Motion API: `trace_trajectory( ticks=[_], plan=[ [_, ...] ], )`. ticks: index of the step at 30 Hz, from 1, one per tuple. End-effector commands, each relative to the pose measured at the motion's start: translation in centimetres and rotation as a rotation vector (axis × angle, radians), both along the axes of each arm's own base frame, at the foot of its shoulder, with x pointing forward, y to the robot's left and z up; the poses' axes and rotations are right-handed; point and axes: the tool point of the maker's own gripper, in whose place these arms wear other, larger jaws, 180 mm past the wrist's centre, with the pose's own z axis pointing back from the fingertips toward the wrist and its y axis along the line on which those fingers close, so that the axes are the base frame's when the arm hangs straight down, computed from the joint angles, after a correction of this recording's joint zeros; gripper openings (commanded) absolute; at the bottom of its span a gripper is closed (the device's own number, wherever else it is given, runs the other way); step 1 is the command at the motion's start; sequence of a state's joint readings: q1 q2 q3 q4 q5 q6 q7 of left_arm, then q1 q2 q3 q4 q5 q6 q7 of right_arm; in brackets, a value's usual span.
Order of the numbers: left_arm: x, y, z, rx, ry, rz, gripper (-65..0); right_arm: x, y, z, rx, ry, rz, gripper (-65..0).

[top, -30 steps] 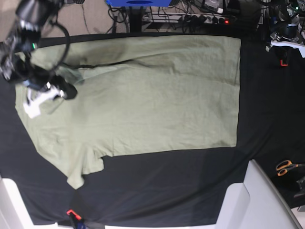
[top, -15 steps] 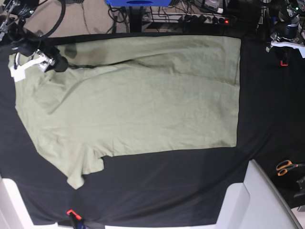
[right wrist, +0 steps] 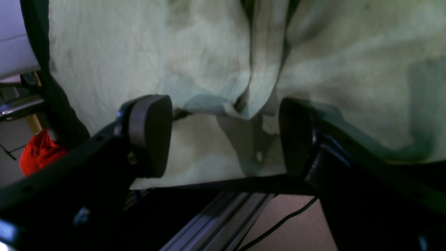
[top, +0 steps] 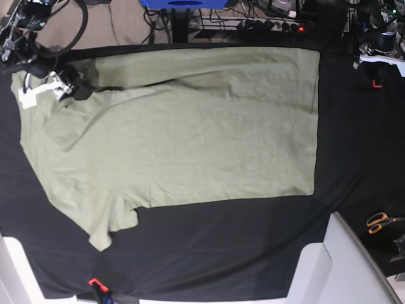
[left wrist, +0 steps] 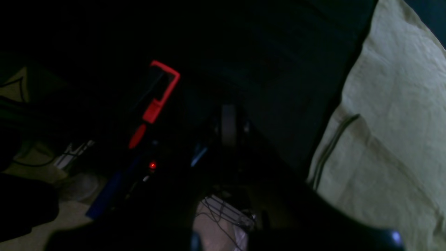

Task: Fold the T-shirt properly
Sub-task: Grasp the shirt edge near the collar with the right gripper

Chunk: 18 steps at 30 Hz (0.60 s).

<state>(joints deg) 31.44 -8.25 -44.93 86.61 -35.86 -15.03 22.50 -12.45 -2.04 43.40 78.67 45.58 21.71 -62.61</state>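
Note:
The pale sage-green T-shirt [top: 183, 126] lies spread flat on the black cloth [top: 240, 253], with its hem to the right and a sleeve [top: 104, 221] at the lower left. My right gripper [top: 47, 88] hovers at the shirt's upper-left corner. In the right wrist view it [right wrist: 223, 137] is open, with a raised fold of the T-shirt [right wrist: 258, 69] between the two dark pads [right wrist: 150, 136], not pinched. My left arm [top: 380, 57] stays off the shirt at the upper right. Its wrist view is dark and shows the T-shirt's edge [left wrist: 400, 122]; its jaws cannot be made out.
Orange-handled scissors [top: 380, 221] lie at the right edge. A white box [top: 335, 266] stands at the lower right. A red clamp [top: 377, 82] sits by the left arm and also shows in the left wrist view [left wrist: 160, 94]. Cables and a power strip [top: 272, 25] run behind the table.
My right gripper has moved from the shirt's left shoulder area up toward the far-left corner, then shifted slightly right. The left arm and the shirt's body have not moved.

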Motion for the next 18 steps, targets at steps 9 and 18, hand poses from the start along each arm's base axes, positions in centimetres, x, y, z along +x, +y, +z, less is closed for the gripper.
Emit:
trace_trajectory(
  ticks=[9,18],
  plan=[
    [0.3,0.7,1.0,0.03,-0.024,-0.004,-65.0,1.8,0.0,0.0,0.024,-0.025,-0.01,-44.4],
    [-0.6,0.9,0.0,0.013,0.0,0.015,-65.0,4.0,0.7,0.6,0.054,-0.051,0.004,-64.4]
  ],
)
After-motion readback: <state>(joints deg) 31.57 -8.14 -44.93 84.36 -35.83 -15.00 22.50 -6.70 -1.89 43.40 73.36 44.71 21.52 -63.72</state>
